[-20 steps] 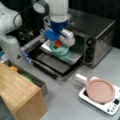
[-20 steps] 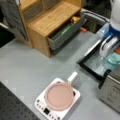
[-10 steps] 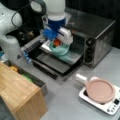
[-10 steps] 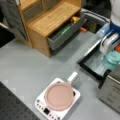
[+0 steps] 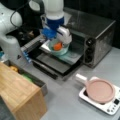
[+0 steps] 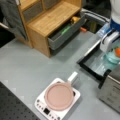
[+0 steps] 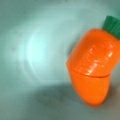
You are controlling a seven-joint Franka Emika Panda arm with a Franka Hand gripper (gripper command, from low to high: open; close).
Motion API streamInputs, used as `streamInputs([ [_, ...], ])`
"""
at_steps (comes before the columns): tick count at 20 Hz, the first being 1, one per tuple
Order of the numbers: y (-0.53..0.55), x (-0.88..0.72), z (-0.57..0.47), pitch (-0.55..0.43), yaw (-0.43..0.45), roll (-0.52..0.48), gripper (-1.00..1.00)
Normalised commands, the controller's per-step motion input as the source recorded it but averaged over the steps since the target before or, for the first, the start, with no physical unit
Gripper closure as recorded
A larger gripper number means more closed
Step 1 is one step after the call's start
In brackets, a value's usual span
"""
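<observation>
The gripper [image 5: 58,41] hangs at upper centre of a front view, right over a bowl [image 5: 62,51] that sits on the open oven door [image 5: 58,62]. In the other direction it shows at the right edge of a front view, gripper [image 6: 110,42] above bowl [image 6: 112,58]. A toy carrot [image 5: 58,46] lies inside the bowl; in the wrist view the carrot [image 7: 93,72] fills the right half of the frame, green top toward the upper right, tip toward the bottom, resting on the pale teal floor of the bowl [image 7: 32,55].

No fingers show in the wrist view, and from the front the white finger housings hide the tips, so I cannot tell whether the jaws are spread or closed. The carrot appears to lie free on the bowl floor, though the front views are too soft to be sure nothing touches it.

Judged from this, the work in hand is at the carrot in the bowl. To do it well, the approach should be straight down and centred on the carrot's thick orange body, not the tapered tip, which would slip. The jaws should be open and off the bowl wall, since the bowl looks light and could slide on the door. The oven [image 5: 97,37] stands close at the right of the frame, so any lift should go up before going sideways.

A pan [image 5: 100,90] sits on a hotplate [image 5: 111,106] at lower right, and a wooden cabinet [image 5: 17,92] with an open drawer [image 6: 65,32] is nearby.
</observation>
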Motion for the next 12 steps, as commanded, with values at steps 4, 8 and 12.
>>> streamInputs([
  [4,0.09,-0.22,-0.14,-0.194,-0.102,0.105,-1.00],
  [8,0.10,-0.18,-0.13,-0.185,-0.100,0.100,-1.00],
  [12,0.08,-0.15,-0.12,-0.181,-0.088,0.092,-1.00],
])
